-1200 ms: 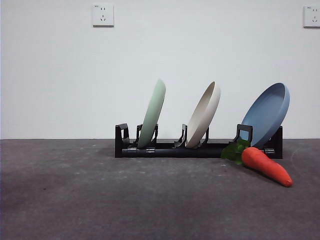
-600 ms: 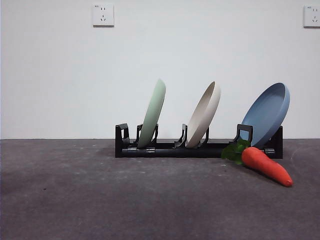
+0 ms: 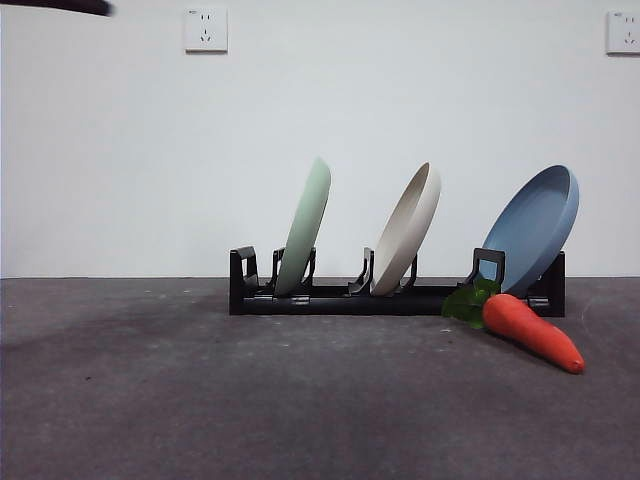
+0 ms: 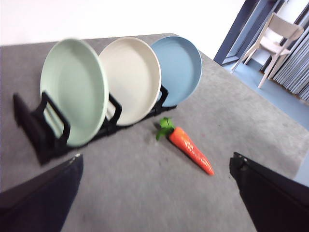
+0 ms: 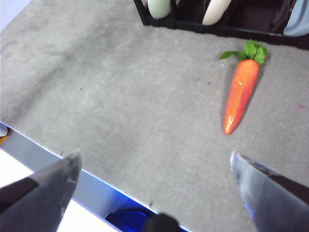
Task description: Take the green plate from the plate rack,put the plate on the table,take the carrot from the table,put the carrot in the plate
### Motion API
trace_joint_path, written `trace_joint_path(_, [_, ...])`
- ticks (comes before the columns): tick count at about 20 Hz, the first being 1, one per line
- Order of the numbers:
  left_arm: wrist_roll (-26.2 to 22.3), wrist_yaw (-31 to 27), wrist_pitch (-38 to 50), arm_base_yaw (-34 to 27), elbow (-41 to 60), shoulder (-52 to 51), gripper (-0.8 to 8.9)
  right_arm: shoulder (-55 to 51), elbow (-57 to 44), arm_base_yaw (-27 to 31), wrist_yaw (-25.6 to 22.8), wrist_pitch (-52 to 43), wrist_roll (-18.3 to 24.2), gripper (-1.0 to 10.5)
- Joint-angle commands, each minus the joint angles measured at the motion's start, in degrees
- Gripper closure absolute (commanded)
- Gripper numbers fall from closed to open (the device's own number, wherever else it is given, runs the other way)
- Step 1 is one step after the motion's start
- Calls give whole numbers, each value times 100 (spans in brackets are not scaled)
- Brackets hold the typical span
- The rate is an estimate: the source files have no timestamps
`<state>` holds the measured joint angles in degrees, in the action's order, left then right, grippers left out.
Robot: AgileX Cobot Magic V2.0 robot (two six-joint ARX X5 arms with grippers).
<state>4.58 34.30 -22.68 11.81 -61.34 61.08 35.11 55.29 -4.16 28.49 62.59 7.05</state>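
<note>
Green plate [image 3: 304,228] upright in left slot of plate rack [image 3: 330,298], untouched. Carrot [image 3: 531,330] on table [image 3: 150,400], near rack's right end. Dark arm tip newly at top-left corner: approach starting. Left gripper [image 4: 154,193], right gripper [image 5: 154,186]: jaws spread, empty.

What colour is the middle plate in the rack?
Beige, the middle plate between green and blue ones; clearest in the left wrist view.

Both pincers look plain and dark, the left pincer [image 4: 154,193] with two broad black wedge-shaped jaws, the right pincer [image 5: 154,186] with matte black jaws blurred greyish along their edges.
</note>
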Motion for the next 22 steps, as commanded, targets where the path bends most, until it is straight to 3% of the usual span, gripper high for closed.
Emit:
trace_joint_path(1, [-13,-238,315,289,-494,813,191,70,17,-13,2,-35,-13,317])
trace_joint_path(5, [-31,-745,579,732,-1628,2376,191,177,17,-13,-7,-33,-11,317])
trace_joint_path(12, [-33,-1200,623,988,-3309,4505,191,238,17,-13,-11,-33,-13,317])
trace_joint_path(15, [-33,-1622,966,1023,-3462,4988,191,240,17,-13,-11,-33,-13,317])
trace_joint_path(22, [-33,-1921,1130,1121,-3462,5512,193,280,17,-13,-15,-33,-13,317])
